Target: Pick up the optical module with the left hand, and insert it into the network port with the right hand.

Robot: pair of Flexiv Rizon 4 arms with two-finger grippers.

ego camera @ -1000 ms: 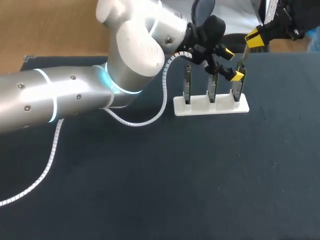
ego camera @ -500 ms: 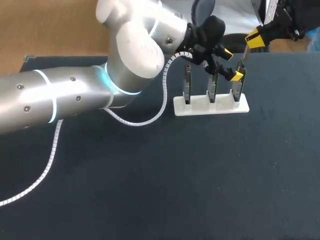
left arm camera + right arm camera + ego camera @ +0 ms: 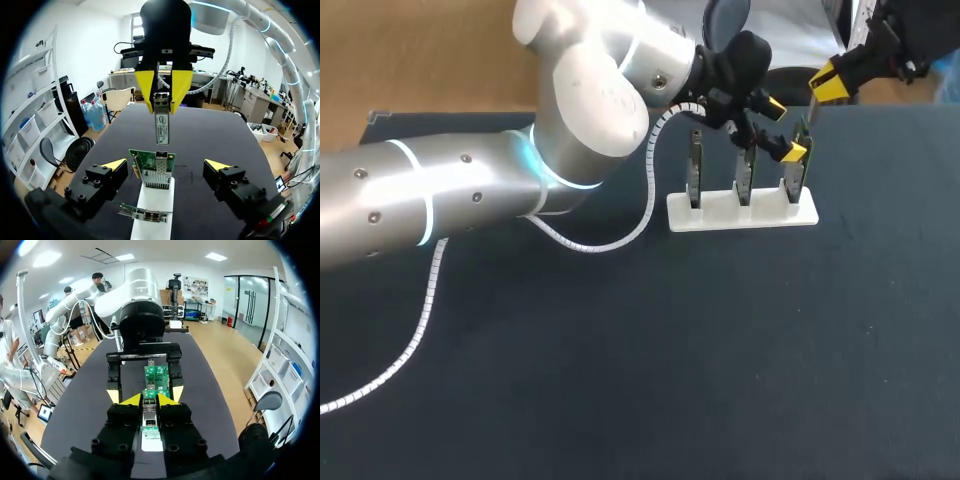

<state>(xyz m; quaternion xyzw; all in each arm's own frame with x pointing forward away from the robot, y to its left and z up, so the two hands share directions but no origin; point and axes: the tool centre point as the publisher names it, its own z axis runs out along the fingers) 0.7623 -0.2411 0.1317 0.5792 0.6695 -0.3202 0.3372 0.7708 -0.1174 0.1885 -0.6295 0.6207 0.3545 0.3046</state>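
The optical module (image 3: pixel 161 122), a slim metal bar, hangs upright with my right gripper (image 3: pixel 163 90) shut on its upper end. It is just above the port of the nearest green network card (image 3: pixel 152 170), without touching it. That card stands at the right end of a white stand (image 3: pixel 740 213). My left gripper (image 3: pixel 165 166) is open, one finger on each side of the card and touching nothing. In the right wrist view the module (image 3: pixel 149 416) sits between my right gripper's (image 3: pixel 149 400) fingers, with the card (image 3: pixel 156 376) ahead. In the head view my right gripper (image 3: pixel 828 80) hovers above the stand's right end.
Two more cards (image 3: pixel 695 170) stand upright in the stand's other slots, close to my left wrist. A white coiled cable (image 3: pixel 620 235) trails from my left arm across the dark table (image 3: pixel 720 350).
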